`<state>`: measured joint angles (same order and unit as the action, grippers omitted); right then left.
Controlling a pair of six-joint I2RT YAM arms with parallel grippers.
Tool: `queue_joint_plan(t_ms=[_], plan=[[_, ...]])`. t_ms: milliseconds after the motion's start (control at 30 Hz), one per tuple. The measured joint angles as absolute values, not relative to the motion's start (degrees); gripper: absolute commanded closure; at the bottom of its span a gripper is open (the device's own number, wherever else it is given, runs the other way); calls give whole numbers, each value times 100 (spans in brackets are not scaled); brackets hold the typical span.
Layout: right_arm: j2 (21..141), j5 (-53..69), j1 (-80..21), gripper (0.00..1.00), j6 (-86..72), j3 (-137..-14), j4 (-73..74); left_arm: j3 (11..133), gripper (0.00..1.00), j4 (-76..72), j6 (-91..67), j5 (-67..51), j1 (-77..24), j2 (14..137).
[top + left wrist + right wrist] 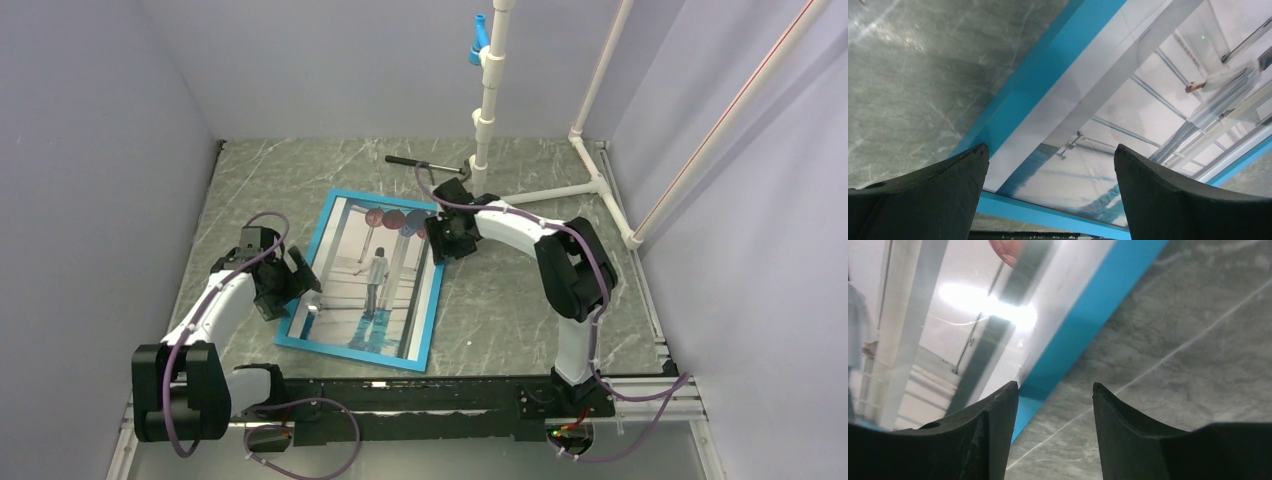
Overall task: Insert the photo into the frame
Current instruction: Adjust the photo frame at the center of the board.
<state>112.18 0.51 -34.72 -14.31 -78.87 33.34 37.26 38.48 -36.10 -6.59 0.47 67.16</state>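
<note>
The grey marble table (520,300) holds the blue frame (350,356) lying flat left of centre, with the photo (375,290) face up inside its border. The left gripper (1050,150) is spread wide over the frame's left edge. The right gripper (1055,385) is parted over the far right edge.

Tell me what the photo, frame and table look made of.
The photo looks like glossy paper: glare streaks across it. The frame has a smooth turquoise painted face, core unclear. The table is grey, veined, marble-look; stone or laminate, cannot tell.
</note>
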Motion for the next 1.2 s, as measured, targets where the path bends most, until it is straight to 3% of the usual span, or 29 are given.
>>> queue_joint_plan(t_ms=[267, 533, 867, 1200], plan=[[10289, 1485, -2641, 39, -2340, -6528, 2639, 3791, 1, 3649, -3376, -351, 215, 6810], [10191, 2617, -2707, 39, -3155, -5723, 1671, 3780, 8, 3273, -3173, -207, 257, 7422], [10425, 2770, -2805, 39, -3463, -5942, 1466, 3420, 19, 2440, -3087, -762, -51, 7214], [10586, 2344, -2287, 38, -3227, -6479, 1763, 3350, 20, 2034, -3487, -792, -1085, 7262]])
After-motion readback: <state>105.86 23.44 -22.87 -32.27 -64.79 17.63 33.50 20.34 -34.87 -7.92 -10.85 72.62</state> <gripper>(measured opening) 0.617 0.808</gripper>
